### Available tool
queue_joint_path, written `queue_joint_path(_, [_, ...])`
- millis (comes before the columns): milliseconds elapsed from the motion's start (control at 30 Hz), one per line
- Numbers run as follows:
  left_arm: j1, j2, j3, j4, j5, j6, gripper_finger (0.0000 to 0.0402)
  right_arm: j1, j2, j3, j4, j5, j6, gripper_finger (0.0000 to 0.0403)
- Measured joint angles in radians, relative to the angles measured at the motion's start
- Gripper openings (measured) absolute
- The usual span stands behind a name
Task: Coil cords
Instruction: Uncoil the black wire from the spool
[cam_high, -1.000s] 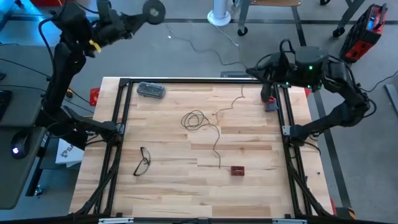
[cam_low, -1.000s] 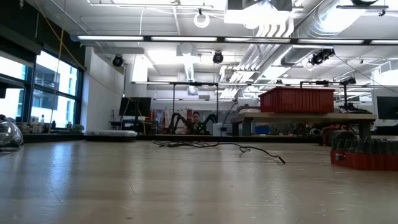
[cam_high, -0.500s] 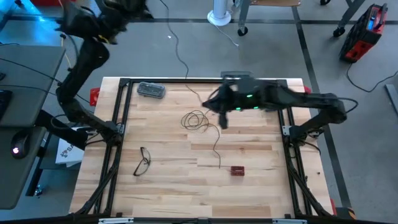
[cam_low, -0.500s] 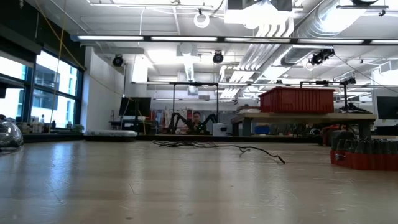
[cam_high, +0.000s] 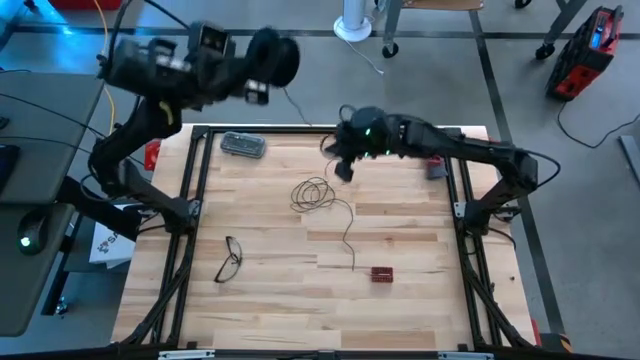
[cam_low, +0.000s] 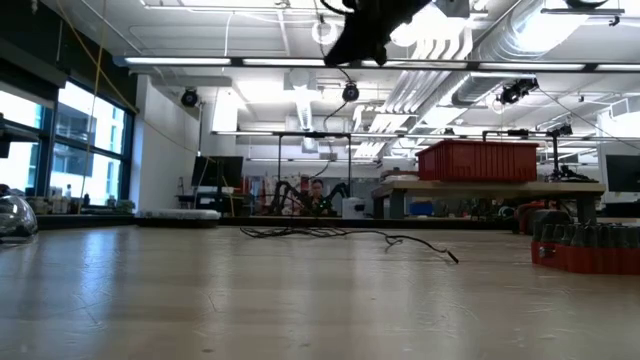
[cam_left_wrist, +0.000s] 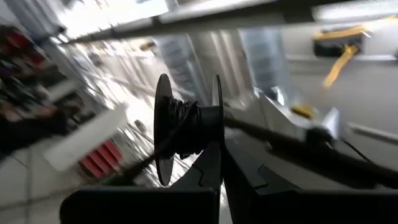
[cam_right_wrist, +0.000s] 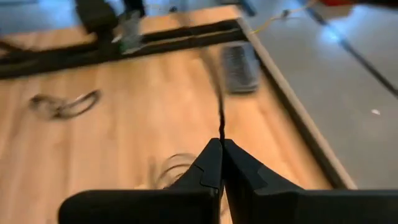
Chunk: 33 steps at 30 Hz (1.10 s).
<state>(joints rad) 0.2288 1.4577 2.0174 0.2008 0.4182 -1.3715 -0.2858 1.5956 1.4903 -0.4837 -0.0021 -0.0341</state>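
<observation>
The thin dark cord lies partly as a loose coil (cam_high: 314, 192) on the wooden table, with a tail running to the near side (cam_high: 350, 250). Its small black reel (cam_high: 272, 58) is held up beyond the table's far left corner by my left gripper (cam_left_wrist: 222, 171), which is shut on it. Some cord is wound on the reel's hub (cam_left_wrist: 184, 123). My right gripper (cam_right_wrist: 221, 144) hovers above the table just beyond the coil, shut on the cord. In the low view it shows at the top (cam_low: 362, 28), with the coil (cam_low: 320, 233) flat on the table. My left gripper pinches one round flange of the reel (cam_left_wrist: 217, 127) between its two fingers, edge-on. The reel is lifted clear, out past the fingertips, its axle lying across the fingers. My right gripper pinches the cord (cam_right_wrist: 220, 132) between its fingertips, slanting down from the table's right. A single strand runs on from the fingers toward the far edge, clear of the table.
A dark flat case (cam_high: 243, 145) lies at the far left, black-framed eyeglasses (cam_high: 230, 258) at the near left, and a small red block (cam_high: 381, 273) by the cord's tail. A black frame (cam_high: 196, 180) borders the table's left, far and right sides.
My right gripper has swung from the far right corner toward the table's left and come down over the coil, then drawn back slightly toward the far edge. My left gripper has swung the reel toward the near side and rolled. The cord's far run has left the table and shifted left.
</observation>
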Motion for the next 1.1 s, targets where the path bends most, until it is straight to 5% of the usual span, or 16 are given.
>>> queue_joint_path(167, [-0.123, -0.003, 0.001, -0.077, 0.027, 0.003, 0.0000, -0.139, -0.039, 0.001, 0.000, 0.000, -0.014, 0.0000])
queue_joint_path(433, [-0.152, -0.020, 0.000, -0.575, 0.034, 0.118, 0.0000, -0.322, -0.166, 0.001, -0.029, -0.006, -0.019, 0.0000])
queue_joint_path(667, [0.069, -0.087, 0.001, -0.690, 0.011, 0.271, 0.0000, -0.377, -0.359, 0.001, -0.144, -0.008, -0.025, 0.0000])
queue_joint_path(900, [0.359, -0.161, 0.000, -1.157, 0.104, 0.396, 0.0000, -0.377, -0.574, 0.001, -0.281, 0.060, 0.015, 0.0000])
queue_joint_path(1100, [0.435, -0.167, 0.000, -1.341, 0.125, 0.465, 0.0000, -0.372, -0.720, 0.001, -0.399, 0.102, 0.069, 0.0000])
